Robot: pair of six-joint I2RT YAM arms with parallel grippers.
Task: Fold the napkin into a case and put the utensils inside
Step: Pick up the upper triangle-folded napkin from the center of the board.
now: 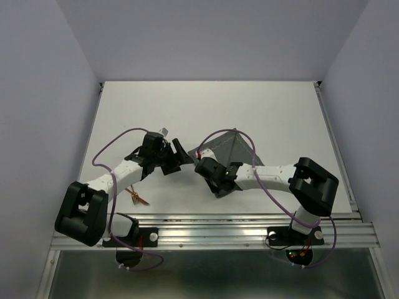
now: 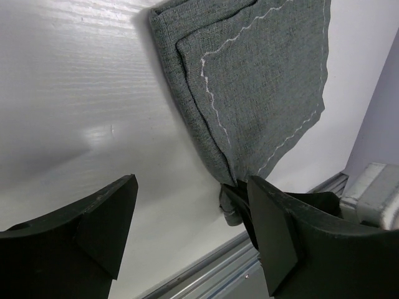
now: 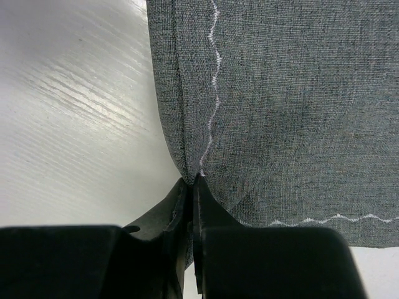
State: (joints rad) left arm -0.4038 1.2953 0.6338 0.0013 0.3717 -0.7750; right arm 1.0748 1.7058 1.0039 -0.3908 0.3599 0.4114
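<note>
**Right gripper [image 3: 193, 184] pinches the napkin's [image 3: 287, 93] near folded corner; left gripper [image 2: 190, 193] stands spread just to its left.**

Nearest, by the table's [image 1: 187, 106] near-left edge, the utensils [image 1: 138, 199] lie well apart from the cloth. They look thin, rigid and probably slick, so they are best gripped across the handles. Farther in, the right jaws press together on the layered fold, while the left jaws gape with nothing between them. The napkin lies right of centre, partly folded, and runs toward the far side. It looks light and limp and likely to slump open, so it is best taken by the hems or corners with the layers pinched together.
</note>
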